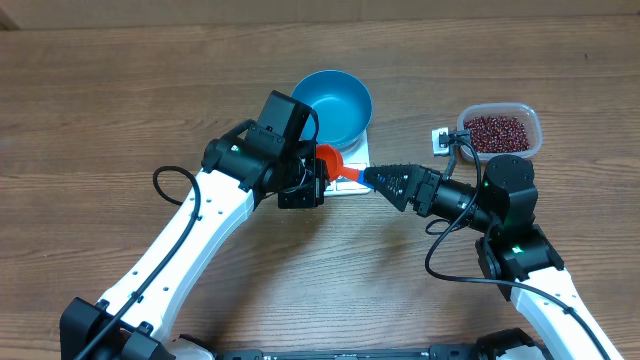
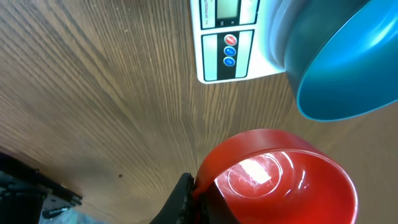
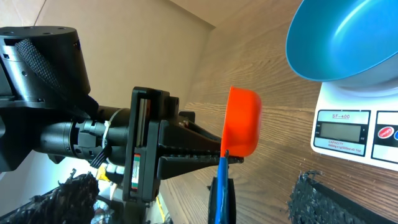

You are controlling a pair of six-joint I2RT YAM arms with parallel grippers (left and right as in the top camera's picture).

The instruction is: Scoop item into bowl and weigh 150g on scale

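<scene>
The blue bowl (image 1: 333, 103) sits empty on the white scale (image 1: 357, 152). The dark red-brown beans (image 1: 495, 130) fill a clear tub at the right. My left gripper (image 1: 318, 178) is shut on the rim of a red scoop (image 1: 333, 160) just in front of the scale. In the left wrist view, one of its fingers (image 2: 180, 202) pinches the empty red scoop (image 2: 280, 180) below the scale (image 2: 227, 43) and the bowl (image 2: 348, 68). My right gripper (image 1: 380, 181) is open around the scoop's blue handle (image 3: 221, 186), which stands between the two fingers (image 3: 311, 199), clear of both.
The clear tub (image 1: 533, 122) of beans stands right of the scale, with a small white part (image 1: 442, 138) beside it. Both arms meet in front of the scale. Bare wooden table (image 1: 120, 100) lies to the left and along the back.
</scene>
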